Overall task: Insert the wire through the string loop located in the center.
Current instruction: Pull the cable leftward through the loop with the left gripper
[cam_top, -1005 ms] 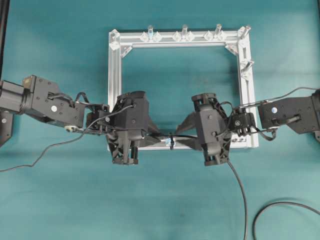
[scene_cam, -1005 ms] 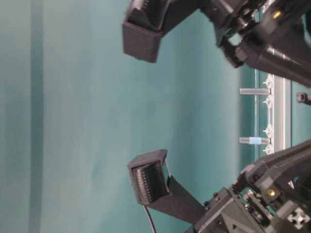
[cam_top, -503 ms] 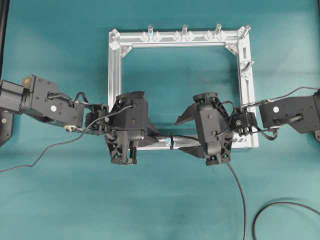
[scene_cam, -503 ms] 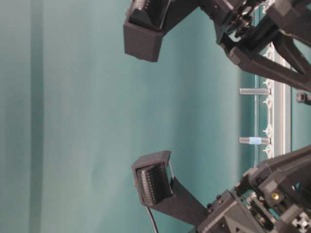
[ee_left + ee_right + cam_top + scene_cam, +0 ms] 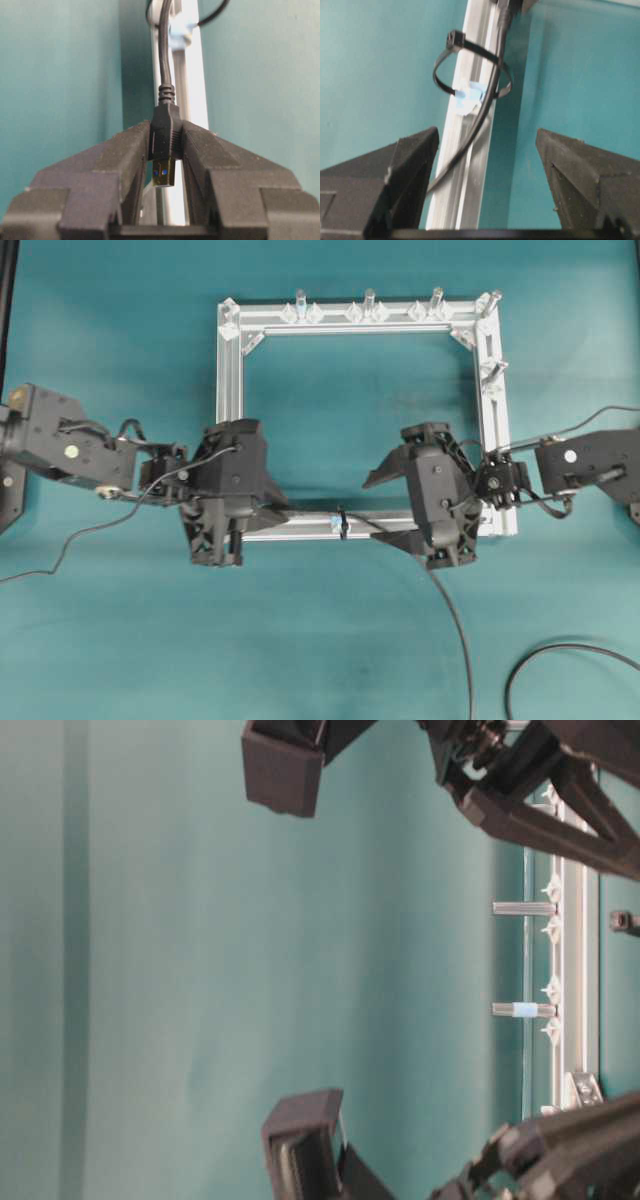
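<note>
While overhead hides it, left end effector [image 5: 166,150] clamping wire [image 5: 165,55] plug, left wrist view

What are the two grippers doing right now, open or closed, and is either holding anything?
Left gripper: closed on the wire, gripping its plug.
Right gripper: open wide, holding nothing; the wire runs loose between its fingers.

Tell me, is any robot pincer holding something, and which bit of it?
Yes. The left pincer pinches the wire by its black plug, with the metal tip poking out behind. The right pincer is open and holds nothing.
</note>
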`<state>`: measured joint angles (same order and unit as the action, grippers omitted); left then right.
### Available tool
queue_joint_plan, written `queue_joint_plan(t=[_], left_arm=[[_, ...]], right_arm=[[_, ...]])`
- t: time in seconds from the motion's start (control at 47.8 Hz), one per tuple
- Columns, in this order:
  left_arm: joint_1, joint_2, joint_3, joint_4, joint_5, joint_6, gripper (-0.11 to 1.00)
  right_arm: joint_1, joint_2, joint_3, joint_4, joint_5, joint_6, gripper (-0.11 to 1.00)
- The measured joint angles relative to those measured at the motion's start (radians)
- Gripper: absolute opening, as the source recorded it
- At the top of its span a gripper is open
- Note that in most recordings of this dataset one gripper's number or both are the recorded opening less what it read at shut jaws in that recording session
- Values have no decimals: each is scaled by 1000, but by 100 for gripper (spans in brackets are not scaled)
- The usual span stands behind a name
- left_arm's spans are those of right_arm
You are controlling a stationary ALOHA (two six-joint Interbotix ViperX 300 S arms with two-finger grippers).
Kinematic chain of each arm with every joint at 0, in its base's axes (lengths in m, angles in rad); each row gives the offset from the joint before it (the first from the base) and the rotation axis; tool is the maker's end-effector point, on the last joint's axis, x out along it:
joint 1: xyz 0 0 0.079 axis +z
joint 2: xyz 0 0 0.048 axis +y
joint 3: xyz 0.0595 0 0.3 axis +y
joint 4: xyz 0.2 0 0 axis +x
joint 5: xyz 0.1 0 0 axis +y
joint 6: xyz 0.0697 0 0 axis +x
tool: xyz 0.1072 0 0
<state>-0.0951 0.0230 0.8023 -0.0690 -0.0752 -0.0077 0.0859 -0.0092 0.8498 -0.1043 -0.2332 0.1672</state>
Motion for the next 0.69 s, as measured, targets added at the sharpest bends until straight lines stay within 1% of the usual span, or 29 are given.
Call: queue_joint_plan(t=[0.147, 0.691], left_arm=[[0, -44, 32, 0, 29, 0, 20], [0, -166, 117, 0, 100, -2, 20]], right_arm=[[0, -17, 17, 0, 3, 20, 79], [5, -34, 37, 2, 3, 20, 78]])
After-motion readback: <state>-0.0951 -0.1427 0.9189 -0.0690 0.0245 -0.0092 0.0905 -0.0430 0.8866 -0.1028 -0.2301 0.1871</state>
